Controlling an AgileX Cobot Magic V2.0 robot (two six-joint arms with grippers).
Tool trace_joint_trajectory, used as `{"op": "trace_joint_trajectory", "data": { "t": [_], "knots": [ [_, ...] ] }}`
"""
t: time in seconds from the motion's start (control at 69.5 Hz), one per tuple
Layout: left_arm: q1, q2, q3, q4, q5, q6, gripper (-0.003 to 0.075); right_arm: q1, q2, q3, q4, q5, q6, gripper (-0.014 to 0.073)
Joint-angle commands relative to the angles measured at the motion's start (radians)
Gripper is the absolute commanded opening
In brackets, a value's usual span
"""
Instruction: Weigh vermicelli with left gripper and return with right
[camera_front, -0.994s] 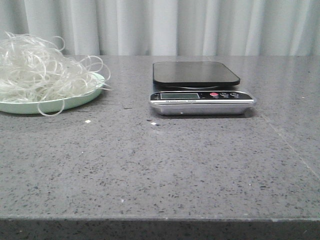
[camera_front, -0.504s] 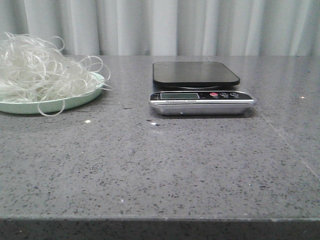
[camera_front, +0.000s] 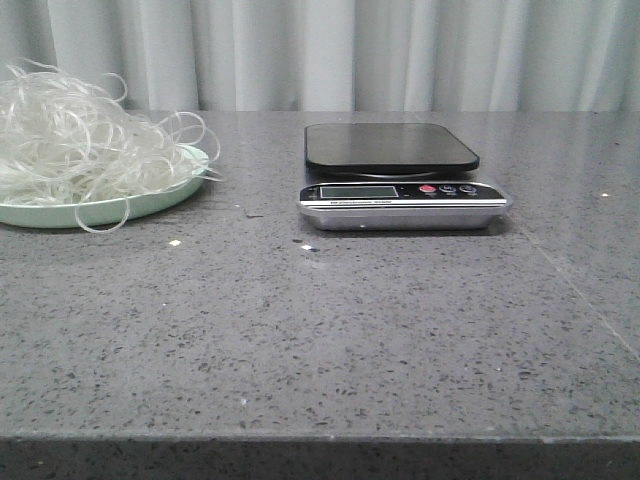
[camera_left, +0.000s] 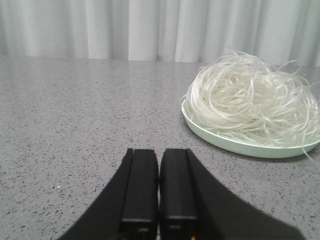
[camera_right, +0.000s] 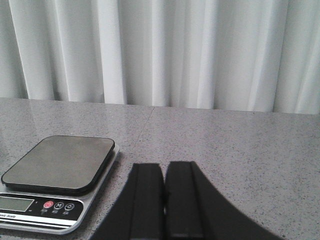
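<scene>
- The left gripper (camera_left: 159, 192) has its jaws pressed together, holding nothing — same with the right gripper (camera_right: 165, 200).
- The vermicelli (camera_front: 85, 140) sits piled on a green plate (camera_front: 150, 203), away from the scale (camera_front: 400, 175).
- It looks light, soft and springy — best to grab deep in the middle.

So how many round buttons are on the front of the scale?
3: a red button nearest the display, then two dark buttons to its right, all on the scale's silver front panel.

staged test bench – speckled grey table (camera_front: 330, 330), white curtain (camera_front: 350, 50) backdrop
</scene>
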Motion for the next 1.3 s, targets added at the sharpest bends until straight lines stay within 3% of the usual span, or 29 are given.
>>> {"op": "trace_joint_trajectory", "data": {
  "t": [0.0,0.259,0.576,0.821,0.922,1.281],
  "knots": [
    [0.003,-0.021,0.006,-0.011,-0.077,-0.001,0.0136,-0.007,0.008,-0.029,0.001,-0.076,-0.009,0.0151],
    [0.003,-0.021,0.006,-0.011,-0.077,-0.001,0.0136,-0.021,0.006,-0.025,-0.174,-0.043,-0.011,0.0151],
    [0.003,-0.021,0.006,-0.011,-0.077,-0.001,0.0136,-0.183,-0.121,0.086,-0.164,-0.041,0.106,0.0151],
    [0.003,-0.021,0.006,-0.011,-0.077,-0.001,0.0136,-0.182,-0.248,0.318,-0.153,-0.162,0.111,0.0151],
    [0.003,-0.021,0.006,-0.011,-0.077,-0.001,0.0136,-0.183,-0.321,0.312,-0.149,-0.082,0.113,0.0151],
    [0.003,-0.021,0.006,-0.011,-0.077,-0.001,0.0136,-0.183,-0.314,0.311,-0.149,-0.084,0.113,0.0151]
  ]
}}
